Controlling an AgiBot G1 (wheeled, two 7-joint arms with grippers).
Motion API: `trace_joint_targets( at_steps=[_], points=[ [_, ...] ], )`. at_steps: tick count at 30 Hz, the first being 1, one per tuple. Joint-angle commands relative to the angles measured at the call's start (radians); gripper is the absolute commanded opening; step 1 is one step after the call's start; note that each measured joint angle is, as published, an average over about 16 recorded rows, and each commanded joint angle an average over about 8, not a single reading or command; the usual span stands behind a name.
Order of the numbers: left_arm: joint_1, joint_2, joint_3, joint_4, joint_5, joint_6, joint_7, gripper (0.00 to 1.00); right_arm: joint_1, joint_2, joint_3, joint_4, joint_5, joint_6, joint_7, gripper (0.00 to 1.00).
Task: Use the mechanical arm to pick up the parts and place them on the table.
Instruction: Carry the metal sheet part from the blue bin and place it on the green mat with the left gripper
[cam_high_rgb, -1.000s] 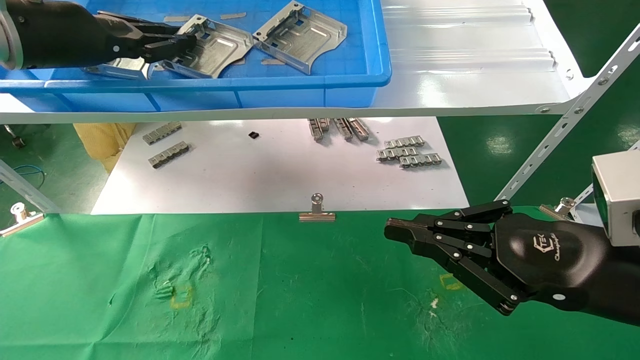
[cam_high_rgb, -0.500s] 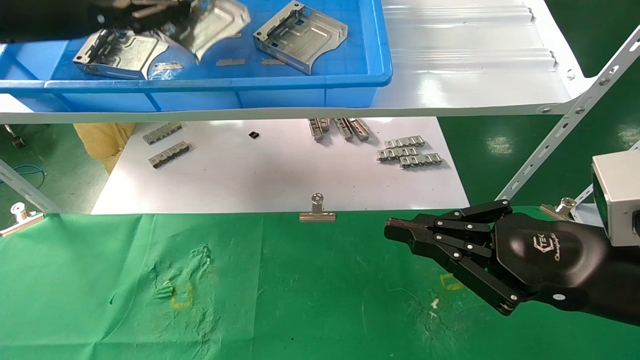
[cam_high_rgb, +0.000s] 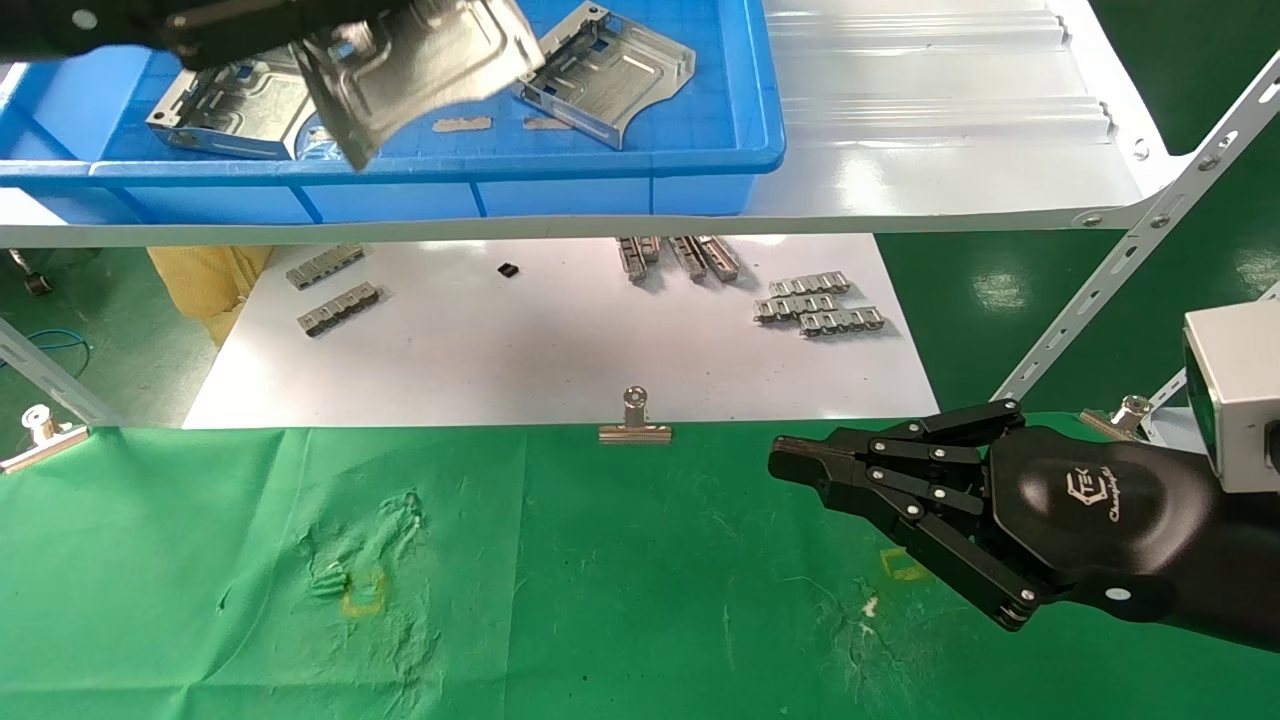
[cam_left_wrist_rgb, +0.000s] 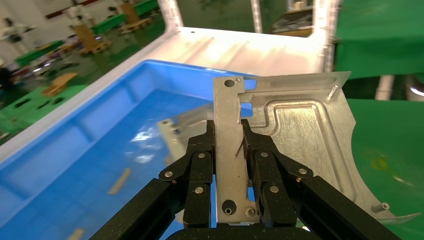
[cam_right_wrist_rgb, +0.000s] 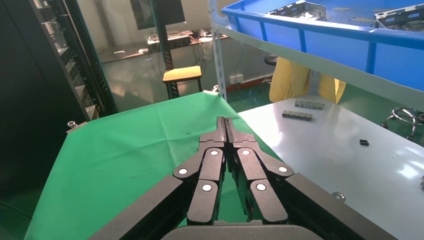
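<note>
My left gripper (cam_high_rgb: 320, 25) is shut on the rim of a silver stamped part (cam_high_rgb: 420, 65) and holds it tilted in the air above the blue tray (cam_high_rgb: 640, 160). In the left wrist view the fingers (cam_left_wrist_rgb: 200, 165) clamp the part's upright flange (cam_left_wrist_rgb: 227, 145). Two more parts lie in the tray, one at its left (cam_high_rgb: 225, 105) and one at its right (cam_high_rgb: 610, 70). My right gripper (cam_high_rgb: 790, 460) is shut and empty, parked low over the green cloth table (cam_high_rgb: 600, 600) at the right; it shows in the right wrist view (cam_right_wrist_rgb: 225, 122).
The tray stands on a white shelf (cam_high_rgb: 950, 150) held by a slanted metal strut (cam_high_rgb: 1130, 240). Below it a white board (cam_high_rgb: 560, 340) carries several small grey link strips (cam_high_rgb: 815, 305). Binder clips (cam_high_rgb: 633, 420) pin the cloth's far edge.
My left gripper has lifted the part out of the tray and carried it up and toward the tray's near edge. The right arm has not moved.
</note>
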Motion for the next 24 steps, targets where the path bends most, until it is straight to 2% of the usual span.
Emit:
trace_joint_targets(
  at_steps=[1,7,12,15,19,24],
  points=[
    [0.003,-0.012,0.0,-0.01,-0.002,0.053,0.015,0.0,0.0,0.0,0.0,0.0,0.0,0.0,0.0,0.0],
    [0.129,-0.106,0.06,-0.269,-0.133,0.06,-0.01,0.0,0.0,0.0,0.0,0.0,0.0,0.0,0.0,0.0],
    [0.264,-0.226,0.153,-0.547,-0.299,0.055,-0.033,0.0,0.0,0.0,0.0,0.0,0.0,0.0,0.0,0.0],
    [0.317,-0.289,0.217,-0.667,-0.361,0.051,-0.014,0.0,0.0,0.0,0.0,0.0,0.0,0.0,0.0,0.0],
    [0.349,-0.347,0.305,-0.753,-0.369,0.044,0.047,0.0,0.0,0.0,0.0,0.0,0.0,0.0,0.0,0.0],
    [0.362,-0.38,0.392,-0.779,-0.305,0.026,0.123,0.0,0.0,0.0,0.0,0.0,0.0,0.0,0.0,0.0]
  ],
)
